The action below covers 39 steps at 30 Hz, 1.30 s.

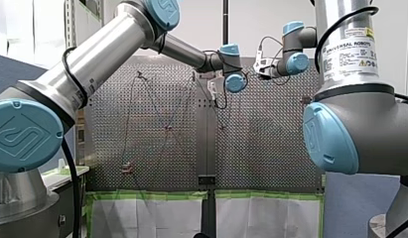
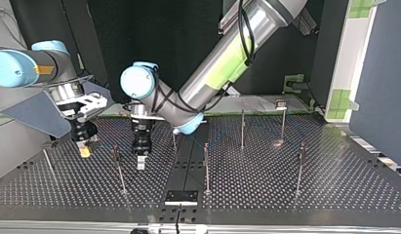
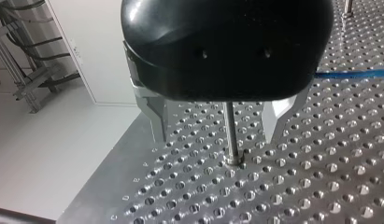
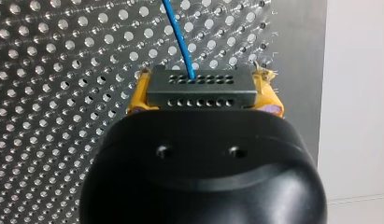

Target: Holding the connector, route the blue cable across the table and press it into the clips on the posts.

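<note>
While my right tool [image 4: 203, 93] holds the dark connector [image 4: 200, 87] tight between its yellow pads [image 4: 269, 100], the blue cable [image 4: 180, 37] runs straight out of the connector and away over the perforated worktop [image 4: 49, 70]. The worktop's edge lies just to this tool's right. In the top view this tool [image 2: 84, 146] hangs low at the left, near the worktop's left edge. My left tool [image 3: 216, 139] stands wide, and a thin post [image 3: 231, 135] rises between its metal fingers [image 3: 157, 119], touching neither. The cable passes just right of it, and the worktop's edge is close on its left. In the top view, the posts at the right stand well apart.
</note>
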{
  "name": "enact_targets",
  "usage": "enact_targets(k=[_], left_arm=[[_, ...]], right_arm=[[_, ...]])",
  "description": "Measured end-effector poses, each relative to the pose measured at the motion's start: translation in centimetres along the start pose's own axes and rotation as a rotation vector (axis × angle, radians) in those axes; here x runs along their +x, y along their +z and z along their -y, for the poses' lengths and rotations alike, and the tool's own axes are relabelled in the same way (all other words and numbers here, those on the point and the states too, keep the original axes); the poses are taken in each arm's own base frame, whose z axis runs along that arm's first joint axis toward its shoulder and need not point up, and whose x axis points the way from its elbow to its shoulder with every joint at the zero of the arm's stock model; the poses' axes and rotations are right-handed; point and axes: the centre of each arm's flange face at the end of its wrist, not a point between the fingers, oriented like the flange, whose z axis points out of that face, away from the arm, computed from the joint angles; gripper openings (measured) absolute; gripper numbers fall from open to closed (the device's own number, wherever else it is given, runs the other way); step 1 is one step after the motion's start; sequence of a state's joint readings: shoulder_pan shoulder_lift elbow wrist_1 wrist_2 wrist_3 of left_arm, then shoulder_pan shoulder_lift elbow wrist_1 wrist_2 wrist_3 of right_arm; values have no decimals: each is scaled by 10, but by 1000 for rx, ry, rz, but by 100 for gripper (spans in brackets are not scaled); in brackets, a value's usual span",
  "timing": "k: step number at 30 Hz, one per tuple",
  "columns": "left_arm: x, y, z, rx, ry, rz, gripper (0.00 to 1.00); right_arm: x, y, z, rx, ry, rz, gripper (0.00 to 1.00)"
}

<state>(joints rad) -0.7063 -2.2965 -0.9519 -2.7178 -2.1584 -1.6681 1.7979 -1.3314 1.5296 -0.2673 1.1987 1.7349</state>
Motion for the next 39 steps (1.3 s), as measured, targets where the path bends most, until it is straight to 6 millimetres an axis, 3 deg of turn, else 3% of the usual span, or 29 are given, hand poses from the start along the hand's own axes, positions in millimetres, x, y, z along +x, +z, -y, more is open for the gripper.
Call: enact_targets(k=[24,39], left_arm=[[7,21,-22,4,5,12,100],[8,17,-15,16,2,10,100]], right_arm=[[0,0,0,1,0,0,0],[0,0,0,0,0,0,0]])
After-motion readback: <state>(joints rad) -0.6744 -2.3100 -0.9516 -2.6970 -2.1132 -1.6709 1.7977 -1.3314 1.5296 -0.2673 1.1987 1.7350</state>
